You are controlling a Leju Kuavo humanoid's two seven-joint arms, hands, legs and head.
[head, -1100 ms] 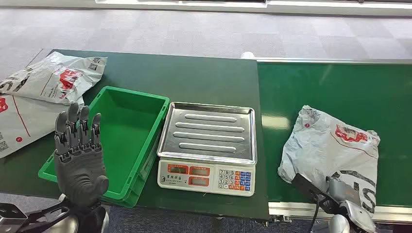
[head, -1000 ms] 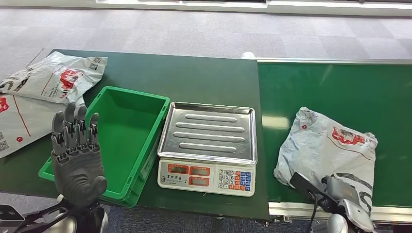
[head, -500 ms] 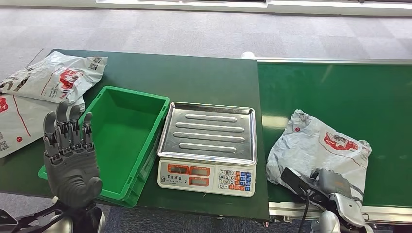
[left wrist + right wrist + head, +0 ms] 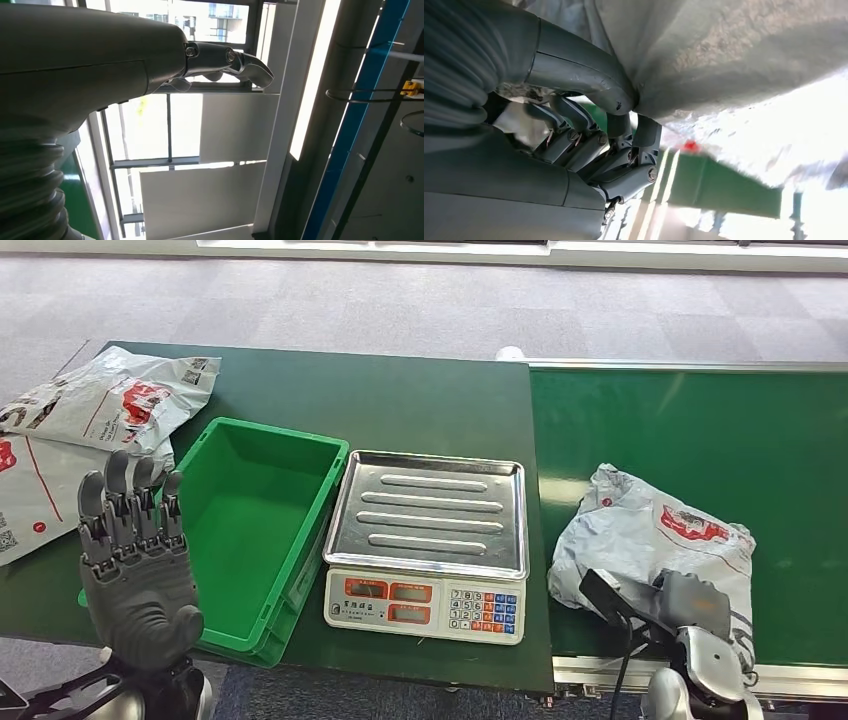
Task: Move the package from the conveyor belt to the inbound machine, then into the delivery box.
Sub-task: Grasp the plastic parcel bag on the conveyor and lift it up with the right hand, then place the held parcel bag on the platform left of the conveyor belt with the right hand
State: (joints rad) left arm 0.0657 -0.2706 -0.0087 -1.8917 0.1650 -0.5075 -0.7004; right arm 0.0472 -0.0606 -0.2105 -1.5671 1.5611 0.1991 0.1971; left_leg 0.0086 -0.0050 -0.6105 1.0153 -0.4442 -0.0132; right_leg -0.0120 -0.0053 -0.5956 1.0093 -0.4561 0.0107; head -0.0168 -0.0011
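Observation:
A crumpled grey package with a red logo lies on the green conveyor belt, close to its near edge. My right hand grips the package's near edge; in the right wrist view the thumb and curled fingers pinch the grey film. The scale with a steel pan stands left of the belt. A green box sits left of the scale. My left hand is raised upright in front of the box's near left corner, fingers straight and holding nothing.
Two more grey packages lie on the dark green table left of the box. The belt's metal rail runs along the near edge by my right hand. Grey carpet lies beyond the table.
My right hand has drawn the package leftward along the belt toward the scale, with the package bunching up. My left hand has drifted slightly left.

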